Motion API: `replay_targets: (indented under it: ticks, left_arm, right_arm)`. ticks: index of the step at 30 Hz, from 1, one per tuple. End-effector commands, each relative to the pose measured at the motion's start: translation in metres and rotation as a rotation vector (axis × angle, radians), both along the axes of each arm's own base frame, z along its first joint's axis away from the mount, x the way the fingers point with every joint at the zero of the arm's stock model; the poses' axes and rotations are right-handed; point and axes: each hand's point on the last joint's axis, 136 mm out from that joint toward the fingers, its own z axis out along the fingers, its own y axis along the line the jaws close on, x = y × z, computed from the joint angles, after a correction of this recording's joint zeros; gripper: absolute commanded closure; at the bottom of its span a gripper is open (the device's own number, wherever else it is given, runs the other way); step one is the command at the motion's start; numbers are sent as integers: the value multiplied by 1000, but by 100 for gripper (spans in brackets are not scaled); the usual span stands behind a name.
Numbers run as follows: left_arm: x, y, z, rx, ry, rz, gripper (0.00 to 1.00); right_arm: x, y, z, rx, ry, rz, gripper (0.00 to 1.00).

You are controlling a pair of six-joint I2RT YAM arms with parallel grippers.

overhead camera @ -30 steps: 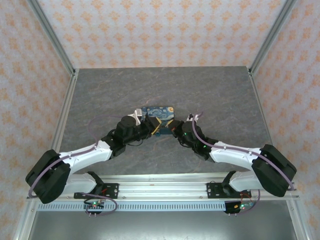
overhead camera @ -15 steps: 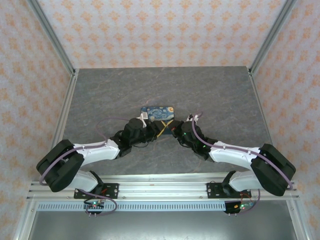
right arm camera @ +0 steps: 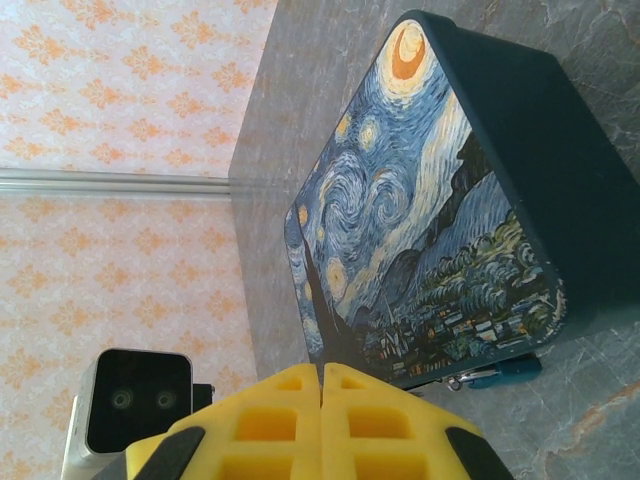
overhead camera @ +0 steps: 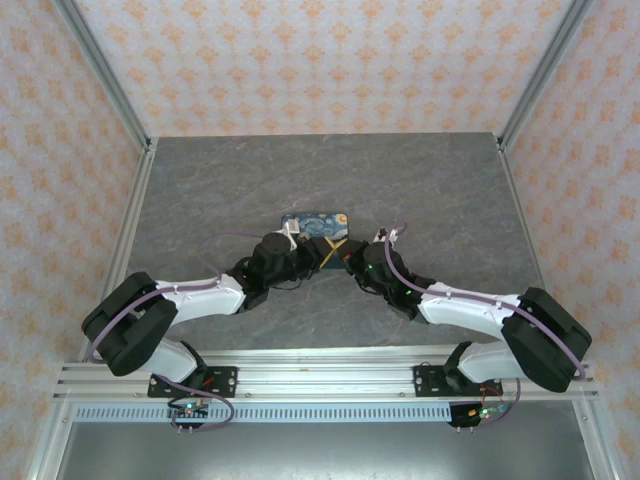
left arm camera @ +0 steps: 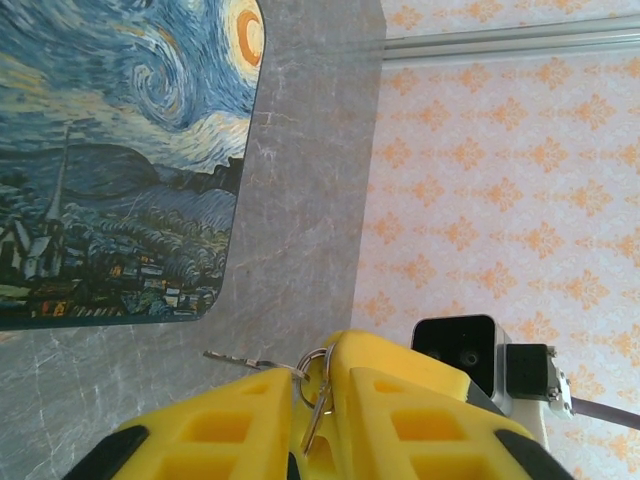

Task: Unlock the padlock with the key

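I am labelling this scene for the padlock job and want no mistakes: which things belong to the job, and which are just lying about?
For the job:
- key on its ring, between the jaws of the left gripper
- padlock, close by the painted box

Just lying about:
- painted box
- grey table

Walls (overhead camera: 320,60) all round were that peachy-orange floral wallpaper, w/ bare alu posts (overhead camera: 104,70) running up the back corners. Surface (overhead camera: 420,180) was grey marble-look stuff, pretty evenly lit, soft light. Slotted metal rail (overhead camera: 330,380) ran along the near edge.
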Motion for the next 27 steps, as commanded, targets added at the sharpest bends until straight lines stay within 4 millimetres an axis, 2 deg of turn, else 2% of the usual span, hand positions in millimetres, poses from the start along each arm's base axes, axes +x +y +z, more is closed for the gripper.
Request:
replay_targets:
  ticks: [1,8,15,16,18,19,20,23,27]
  left_arm:
    - [8,-7,19,-45,-48,17,83]
    - [9,-8,18,-42,-47,25,96]
    - [9,-9,17,-35,-46,27,100]
    - [9,-8,17,-32,-49,26,100]
    - [10,-7,18,-21,-52,15,100]
    - [10,-6,19,-11,-57,0,100]
    - [11,-5,21,-4,-64,-16,100]
    - [14,-3,29,16,-93,-81,100]
    - [18,-2,50,34,-164,-202,100]
  right_arm:
    - [3,0,7,31,-17,-10,100]
    - [2,1,7,36,-15,-9,100]
    - [3,-3,7,30,-17,-15,100]
    - [3,-6,7,25,-19,-17,92]
    - [6,-20,6,21,-15,-24,61]
    - [7,-30,6,20,-16,-30,48]
    - [9,-39,6,18,-16,-26,43]
    - [13,-59,16,-5,-52,35,41]
    - [18,-63,32,-34,-132,202,42]
